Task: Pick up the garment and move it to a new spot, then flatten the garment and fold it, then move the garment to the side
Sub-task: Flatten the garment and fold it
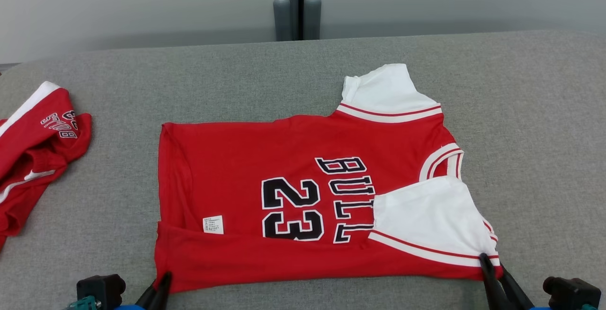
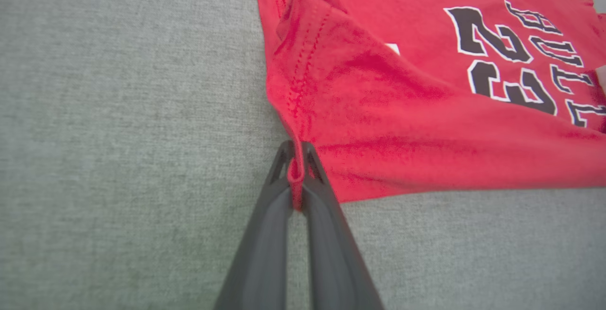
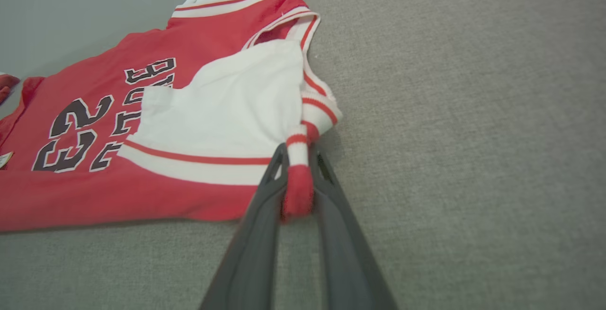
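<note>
At the front edge of the grey fabric bench [image 1: 521, 111], the red-and-white number-23 jersey [image 1: 284, 149] is lying part-folded; the left gripper [image 2: 296, 151] is pinching its hem corner, the right gripper [image 3: 298, 151] its striped shoulder corner.

Both low — left gripper [image 2: 296, 151], right gripper [image 3: 299, 153] — fingers [image 2: 265, 234] tight together.

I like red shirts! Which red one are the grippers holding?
The spread-out jersey numbered 23, pinched at both near corners; the crumpled red garment at the left lies untouched.
</note>
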You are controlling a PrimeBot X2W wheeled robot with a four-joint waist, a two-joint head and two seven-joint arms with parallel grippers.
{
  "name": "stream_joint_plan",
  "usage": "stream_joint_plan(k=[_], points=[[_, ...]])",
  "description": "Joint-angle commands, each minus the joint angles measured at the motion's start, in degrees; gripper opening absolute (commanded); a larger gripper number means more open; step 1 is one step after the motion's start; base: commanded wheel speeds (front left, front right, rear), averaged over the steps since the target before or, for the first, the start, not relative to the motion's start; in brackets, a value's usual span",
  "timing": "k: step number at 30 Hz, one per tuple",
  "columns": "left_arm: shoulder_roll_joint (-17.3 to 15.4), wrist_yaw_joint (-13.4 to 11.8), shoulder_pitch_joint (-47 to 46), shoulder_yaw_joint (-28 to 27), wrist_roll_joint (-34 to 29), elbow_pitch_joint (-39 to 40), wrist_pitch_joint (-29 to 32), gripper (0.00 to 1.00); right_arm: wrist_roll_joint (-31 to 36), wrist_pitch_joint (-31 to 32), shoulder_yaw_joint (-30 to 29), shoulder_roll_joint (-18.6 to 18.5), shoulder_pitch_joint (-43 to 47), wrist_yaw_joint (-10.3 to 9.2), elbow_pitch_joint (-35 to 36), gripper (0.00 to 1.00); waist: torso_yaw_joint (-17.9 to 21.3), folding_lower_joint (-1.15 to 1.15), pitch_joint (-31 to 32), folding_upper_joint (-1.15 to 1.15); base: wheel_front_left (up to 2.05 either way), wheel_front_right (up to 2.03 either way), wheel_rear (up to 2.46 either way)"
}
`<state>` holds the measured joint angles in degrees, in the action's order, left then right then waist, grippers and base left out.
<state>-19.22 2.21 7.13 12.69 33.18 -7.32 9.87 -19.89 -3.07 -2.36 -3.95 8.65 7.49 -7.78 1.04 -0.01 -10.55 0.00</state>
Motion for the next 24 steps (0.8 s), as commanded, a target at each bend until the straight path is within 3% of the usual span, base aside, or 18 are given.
stream_joint_plan(k=[1,2,6,13,19,24], points=[[0.05,-0.19,0.45,-0.07,-0.12,-0.08,-0.35,1.0,0.17,0.33,-0.26,0.26,0.72,0.01,0.69,0.71,0.15,0.01,0.14,0.0,0.0,0.0,0.0],[0.59,-0.37,0.78,0.07,0.04,-0.26,-0.76,1.0,0.34,0.67,-0.34,0.33,0.95,0.01,0.81,1.0,0.16,0.01,0.23,0.0,0.0,0.0,0.0],[2.44,-2.14,-0.05,-1.24,-1.41,-0.08,-7.22,1.0,2.8,-0.55,-1.14,0.64,0.32,0.02,2.44,1.0,0.0,0.01,0.81,0.0,0.0,0.0,0.0],[4.0,-6.89,-2.54,-2.36,-8.04,4.78,-19.51,1.0,7.08,-2.45,-2.06,0.81,-3.62,0.01,11.46,1.0,-0.05,0.01,1.27,0.0,0.0,0.0,0.0],[2.51,-9.13,-3.89,-2.61,-11.52,9.16,-20.95,1.0,8.71,-0.98,-2.43,0.93,-6.66,0.01,17.67,1.0,0.35,0.01,1.35,0.0,0.0,0.0,0.0],[1.85,-9.74,-4.48,-2.28,-12.15,11.09,-19.84,1.0,9.03,0.57,-2.51,0.98,-7.26,0.01,18.81,1.0,0.08,0.01,1.0,0.0,0.0,0.0,0.0]])
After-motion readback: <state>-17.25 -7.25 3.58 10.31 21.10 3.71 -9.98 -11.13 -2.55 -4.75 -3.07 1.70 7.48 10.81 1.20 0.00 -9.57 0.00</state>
